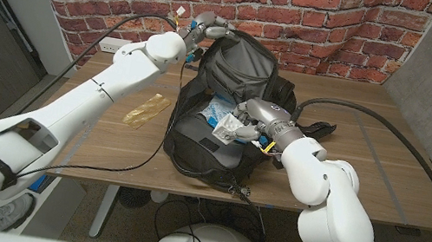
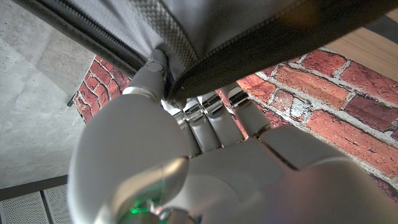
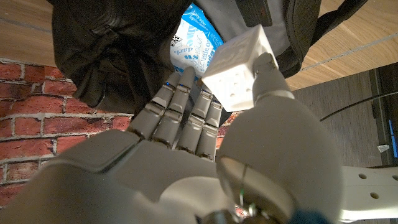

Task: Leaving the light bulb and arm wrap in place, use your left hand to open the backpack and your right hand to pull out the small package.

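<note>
Black backpack (image 1: 219, 104): one, lying on the wooden table (image 1: 384, 167), its flap lifted toward the brick wall (image 1: 304, 13) and its mouth gaping; the inside is mostly dark.
Hidden: most of the bag's contents sit under the right hand and in shadow; a light bulb and an arm wrap cannot be made out.
Small package (image 3: 239, 65): one, a white box with small dark dots on one face; in the head view it shows at the bag's mouth (image 1: 230, 128), partly covered by fingers, print unreadable.
Blue-and-white packet (image 3: 198, 38): one, inside the bag just behind the box, its lettering cut off by the fingers.
Left hand (image 1: 208, 26): at the top edge of the raised flap; the left wrist view shows its fingers (image 2: 205, 118) curled over the zipper rim, thumb on the fabric, gripping the flap.
Right hand (image 1: 256, 121): at the bag's opening, pinching the white box between thumb and fingers (image 3: 180, 106).
Tan object (image 1: 146, 110): one, flat on the table left of the bag, apart from it; too blurred to name.
</note>
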You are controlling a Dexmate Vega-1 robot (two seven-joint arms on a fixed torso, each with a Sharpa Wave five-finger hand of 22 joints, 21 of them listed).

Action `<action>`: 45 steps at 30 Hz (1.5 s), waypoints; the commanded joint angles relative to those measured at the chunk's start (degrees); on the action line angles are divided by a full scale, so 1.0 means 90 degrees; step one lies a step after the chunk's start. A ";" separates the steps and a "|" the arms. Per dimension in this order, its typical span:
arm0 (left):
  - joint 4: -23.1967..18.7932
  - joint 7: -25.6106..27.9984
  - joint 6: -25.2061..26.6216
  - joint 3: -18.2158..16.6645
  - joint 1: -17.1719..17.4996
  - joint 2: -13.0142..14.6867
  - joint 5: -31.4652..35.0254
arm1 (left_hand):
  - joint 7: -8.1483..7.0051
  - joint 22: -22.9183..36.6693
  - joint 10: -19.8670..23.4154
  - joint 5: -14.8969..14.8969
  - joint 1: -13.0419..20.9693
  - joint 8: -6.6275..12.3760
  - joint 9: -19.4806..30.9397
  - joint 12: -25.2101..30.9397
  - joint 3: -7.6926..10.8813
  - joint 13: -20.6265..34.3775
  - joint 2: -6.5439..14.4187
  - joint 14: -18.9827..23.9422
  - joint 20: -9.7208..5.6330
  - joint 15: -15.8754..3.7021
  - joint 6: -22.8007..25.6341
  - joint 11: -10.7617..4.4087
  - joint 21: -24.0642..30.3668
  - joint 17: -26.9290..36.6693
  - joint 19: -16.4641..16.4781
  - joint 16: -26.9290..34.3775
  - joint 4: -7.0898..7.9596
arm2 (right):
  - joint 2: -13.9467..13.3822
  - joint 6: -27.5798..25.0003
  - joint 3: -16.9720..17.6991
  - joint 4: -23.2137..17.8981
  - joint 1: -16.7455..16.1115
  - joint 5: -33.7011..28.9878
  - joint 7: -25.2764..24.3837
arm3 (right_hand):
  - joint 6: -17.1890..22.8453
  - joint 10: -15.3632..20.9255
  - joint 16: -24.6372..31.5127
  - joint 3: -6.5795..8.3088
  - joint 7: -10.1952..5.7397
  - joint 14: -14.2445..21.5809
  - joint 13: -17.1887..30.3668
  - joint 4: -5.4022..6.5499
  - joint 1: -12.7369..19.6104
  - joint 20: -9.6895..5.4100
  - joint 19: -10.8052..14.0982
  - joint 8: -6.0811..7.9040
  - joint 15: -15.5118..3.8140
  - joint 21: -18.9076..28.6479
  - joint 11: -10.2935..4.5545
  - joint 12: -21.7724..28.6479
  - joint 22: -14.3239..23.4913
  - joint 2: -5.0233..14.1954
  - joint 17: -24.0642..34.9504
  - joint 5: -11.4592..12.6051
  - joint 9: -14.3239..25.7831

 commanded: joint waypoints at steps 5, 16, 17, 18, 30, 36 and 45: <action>0.0164 0.0002 -0.0100 0.0051 -0.0062 -0.0084 0.0015 | 0.0034 0.0013 0.0068 0.0031 -0.0006 0.0041 0.0016 0.0037 0.0330 0.0032 0.0049 0.0060 -0.0687 0.0000 0.0020 -0.0008 -0.0004 0.0032 0.0065 -0.0012 0.0312 | -0.0175 -0.0283 0.0478 -0.0430 -0.0516 0.0515 -0.0382 | 0.0300 0.0761 -0.0015 0.0017 -0.0223 0.0070 0.0026 0.0058 0.0311 -0.0673 0.0050 0.0020 -0.1101 0.0019 -0.0656 0.0004 0.0038 0.0539 0.0011 0.0037 0.0023; 0.0230 0.0039 -0.0020 0.0086 -0.0096 -0.0149 0.0015 | 0.0041 0.0013 0.0063 0.0031 -0.0008 0.0039 0.0016 0.0035 0.0333 0.0032 0.0048 0.0056 -0.0687 -0.0001 0.0018 -0.0032 -0.0004 0.0032 0.0068 -0.0013 0.0311 | -0.0463 -0.0755 0.0873 -0.0806 -0.0829 0.0896 -0.0558 | 0.0326 0.0797 -0.0020 0.0016 -0.0229 0.0086 0.0048 0.0051 0.0327 -0.0678 0.0044 0.0028 -0.1108 0.0016 -0.0653 0.0011 0.0043 0.0563 0.0021 0.0046 0.0026; 0.0227 0.0039 -0.0011 0.0090 -0.0099 -0.0150 0.0017 | 0.0041 0.0013 0.0076 0.0031 -0.0008 0.0043 0.0016 0.0041 0.0333 0.0032 0.0050 0.0058 -0.0687 -0.0001 0.0027 -0.0027 -0.0004 0.0032 0.0068 -0.0012 0.0312 | -0.0510 -0.0815 0.0879 -0.0838 -0.0831 0.0879 -0.0540 | 0.0342 0.0799 -0.0019 0.0015 -0.0228 0.0089 0.0050 0.0051 0.0327 -0.0676 0.0045 0.0034 -0.1106 0.0017 -0.0653 0.0012 0.0043 0.0566 0.0022 0.0046 0.0026; 0.0233 0.0042 -0.0007 0.0097 -0.0105 -0.0158 0.0021 | 0.0039 0.0013 0.0075 0.0031 -0.0008 0.0041 0.0016 0.0040 0.0333 0.0032 0.0048 0.0059 -0.0687 -0.0002 0.0022 -0.0024 -0.0004 0.0033 0.0068 -0.0011 0.0311 | -0.0544 -0.0882 0.0882 -0.0866 -0.0831 0.0863 -0.0526 | 0.0351 0.0802 -0.0021 0.0014 -0.0226 0.0089 0.0052 0.0050 0.0328 -0.0674 0.0048 0.0037 -0.1106 0.0018 -0.0654 0.0012 0.0044 0.0565 0.0022 0.0047 0.0026; 0.0148 0.0100 0.0119 0.0110 -0.0083 -0.0161 0.0030 | 0.0032 0.0014 0.0073 0.0031 -0.0007 0.0042 0.0018 0.0040 0.0335 0.0032 0.0043 0.0063 -0.0688 0.0000 0.0023 -0.0016 -0.0004 0.0034 0.0071 -0.0008 0.0307 | -0.1035 -0.1237 0.1386 -0.1109 -0.1113 0.1441 -0.0811 | 0.0387 0.0829 -0.0020 0.0011 -0.0243 0.0117 0.0077 0.0039 0.0351 -0.0680 0.0047 0.0050 -0.1112 0.0017 -0.0655 0.0016 0.0047 0.0585 0.0037 0.0055 0.0031; 0.0040 0.0178 0.0179 0.0108 -0.0028 -0.0160 0.0047 | 0.0033 0.0014 0.0057 0.0032 -0.0011 0.0041 0.0016 0.0034 0.0338 0.0032 0.0047 0.0063 -0.0688 0.0001 0.0025 -0.0011 -0.0005 0.0033 0.0071 -0.0009 0.0310 | -0.1320 -0.1403 0.1677 -0.1233 -0.1331 0.1880 -0.1138 | 0.0406 0.0844 -0.0025 0.0026 -0.0263 0.0117 0.0092 0.0012 0.0405 -0.0688 0.0041 0.0056 -0.1126 0.0014 -0.0658 0.0017 0.0049 0.0604 0.0044 0.0064 0.0034; -0.0273 0.0341 0.0407 0.0057 0.0134 -0.0094 0.0037 | 0.0033 0.0013 0.0057 0.0032 -0.0018 0.0040 0.0015 0.0035 0.0340 0.0032 0.0047 0.0061 -0.0688 0.0000 0.0026 -0.0024 -0.0008 0.0033 0.0069 -0.0010 0.0312 | -0.1793 -0.1552 0.2225 -0.1361 -0.1627 0.2734 -0.1652 | 0.0426 0.0861 -0.0025 0.0024 -0.0277 0.0124 0.0107 0.0000 0.0439 -0.0686 0.0044 0.0064 -0.1119 0.0015 -0.0659 0.0017 0.0050 0.0609 0.0057 0.0067 0.0038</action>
